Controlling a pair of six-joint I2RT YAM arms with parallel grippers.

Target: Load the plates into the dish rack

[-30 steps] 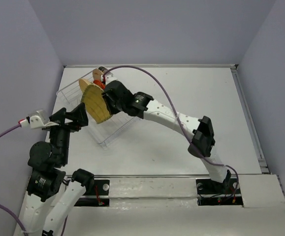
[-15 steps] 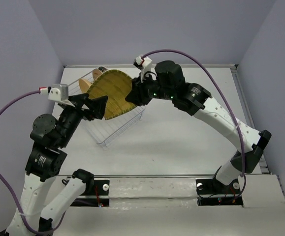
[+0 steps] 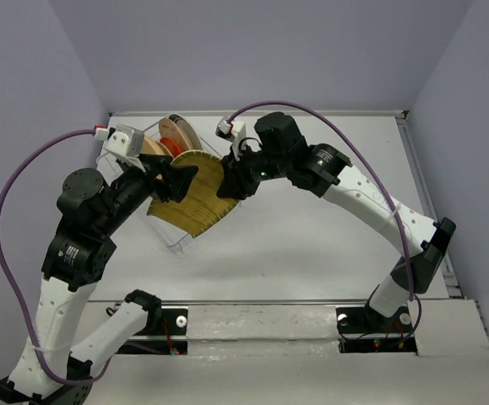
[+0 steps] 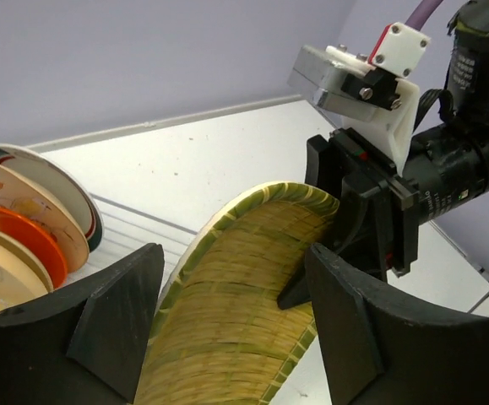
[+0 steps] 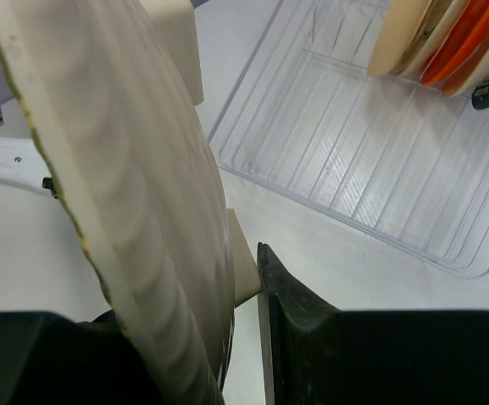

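The squarish yellow woven-look plate (image 3: 192,192) hangs tilted on edge over the near part of the dish rack (image 3: 173,241). My right gripper (image 3: 231,180) is shut on its right rim; the right wrist view shows the plate's pale underside (image 5: 126,186) pinched against my black finger (image 5: 312,337). My left gripper (image 3: 176,179) stands open astride the plate's other side, with the woven face (image 4: 236,321) between the fingers (image 4: 117,321) and small gaps showing. Several round plates (image 3: 174,135), cream, tan, orange-red and one green-rimmed, stand on edge at the rack's far end.
The standing plates (image 4: 24,232) fill the rack's far slots, and its ribbed floor (image 5: 354,169) lies bare in front of them. The right arm's wrist and camera block (image 4: 371,228) sit close behind the plate. The purple side wall (image 3: 24,126) rises just left of the rack.
The right arm has brought the yellow plate down from above the rack towards its near part. The left arm has reached in, and its jaws have narrowed around the plate.
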